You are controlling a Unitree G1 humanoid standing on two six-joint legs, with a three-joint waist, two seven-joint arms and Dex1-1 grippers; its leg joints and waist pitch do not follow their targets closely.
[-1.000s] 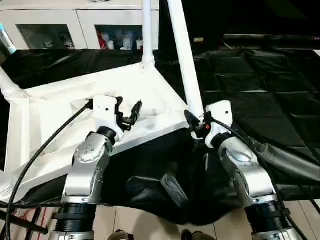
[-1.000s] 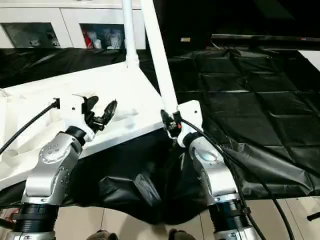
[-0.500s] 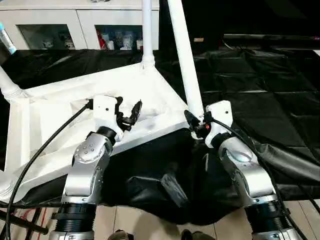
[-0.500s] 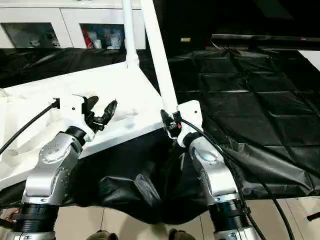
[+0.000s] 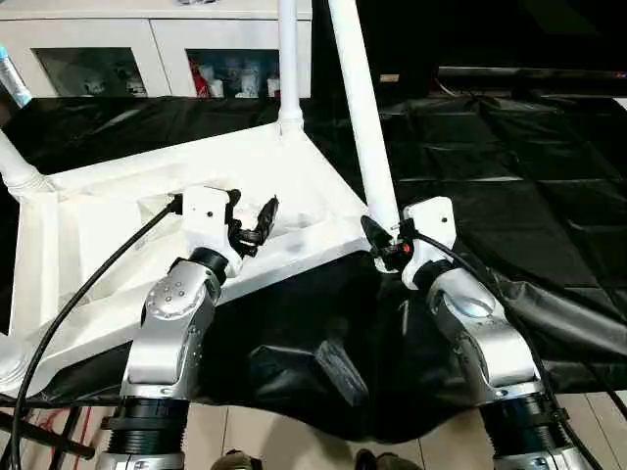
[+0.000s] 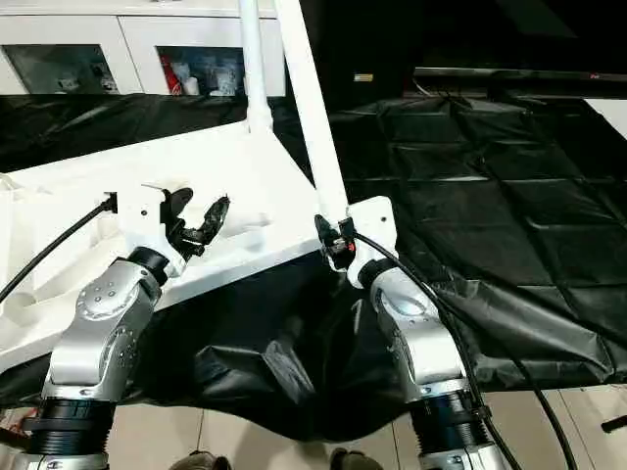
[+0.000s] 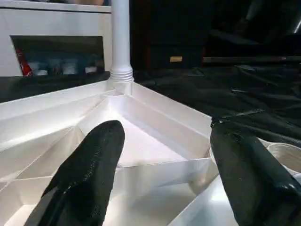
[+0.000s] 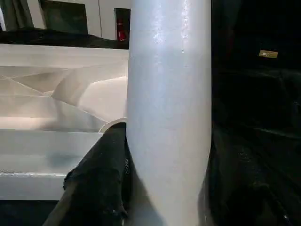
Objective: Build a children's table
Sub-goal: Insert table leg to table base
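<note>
Table top (image 5: 147, 235) lies upside down on the black sheet (image 5: 509, 176), ribbed underside up, left of centre and reaching toward the near left edge. Far-corner leg (image 5: 287, 59) stands upright in its socket. A second leg (image 5: 364, 117) stands at the near right corner, leaning slightly left toward its top, its foot at the corner socket. At the far left edge a third leg's base (image 5: 18, 171) shows at its corner.

Right gripper (image 5: 384, 242) is clenched on the near-right leg just above the socket; the right wrist view shows a black finger (image 8: 101, 183) pressed to the tube on each side. Left gripper (image 5: 253, 223) hovers over the ribbed underside with fingers (image 7: 89, 169) spread apart, grasping nothing.

Change over the last second: none. Both arms, both grippers and the held leg sit exactly as before.

Reading: the leg is probably being steadied or seated in its socket; whether it is fully home cannot be seen. The near left corner lies partly in sight.

White cabinets (image 5: 98, 49) stand beyond the far edge.
</note>
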